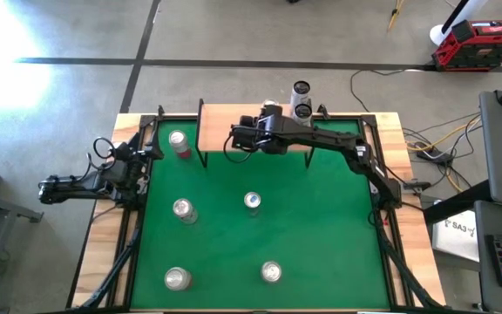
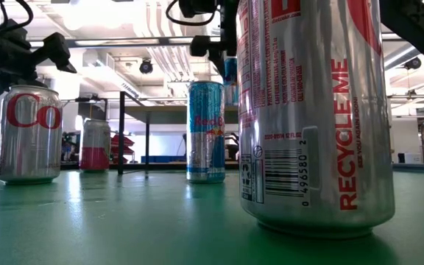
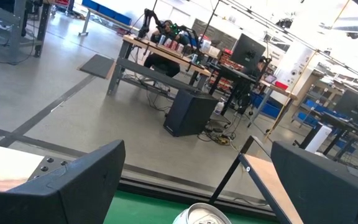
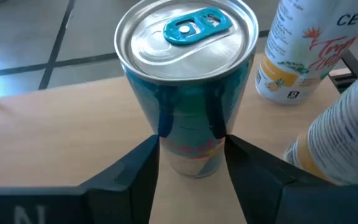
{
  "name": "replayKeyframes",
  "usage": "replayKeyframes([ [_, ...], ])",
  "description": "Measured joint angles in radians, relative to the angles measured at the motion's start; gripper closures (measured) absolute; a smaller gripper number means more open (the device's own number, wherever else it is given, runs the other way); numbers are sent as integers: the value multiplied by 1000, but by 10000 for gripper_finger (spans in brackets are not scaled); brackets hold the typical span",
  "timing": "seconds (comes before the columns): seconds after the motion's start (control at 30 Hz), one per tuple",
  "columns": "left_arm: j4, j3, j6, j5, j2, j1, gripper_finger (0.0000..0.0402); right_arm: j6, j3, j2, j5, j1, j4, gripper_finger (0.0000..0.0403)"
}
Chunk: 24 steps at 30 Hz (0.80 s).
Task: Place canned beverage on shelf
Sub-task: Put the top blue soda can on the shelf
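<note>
Big open workshop with a grey concrete floor, desks and monitors out back, and in the middle sits the counter (image 1: 120, 262), wood-edged with a green mat on top. Along the far edge of the counter stands the small low shelf with the light brown wooden top and thin black legs (image 1: 214, 131). The right gripper (image 4: 190, 152) is reaching over that shelf top and has its dark fingers (image 4: 135, 168) closed in against both sides of a slim teal can with a blue pull tab (image 4: 188, 93), which stands upright on the wood. Right beside it on the shelf's right end are two more tall white cans with orange print (image 4: 294, 53), close to the teal one but not touching it as far as I can see. The left gripper (image 3: 194, 186) is parked off the left edge of the counter, fingers spread wide with nothing between them, just the rim of a silver can top (image 3: 202, 216) peeking in below. Out on the green mat: a red and silver can (image 1: 179, 142) near the far left corner next to the shelf, a blue-topped slim can (image 1: 252, 202) around the middle, a silver can (image 1: 184, 210) left of that, and two more silver cans (image 1: 177, 278) toward the near edge.
</note>
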Motion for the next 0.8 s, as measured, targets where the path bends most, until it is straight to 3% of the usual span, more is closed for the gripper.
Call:
replayKeyframes([
  [0.8,0,0,0,0,0,0,13,106,0,0,13,-48,24,231],
])
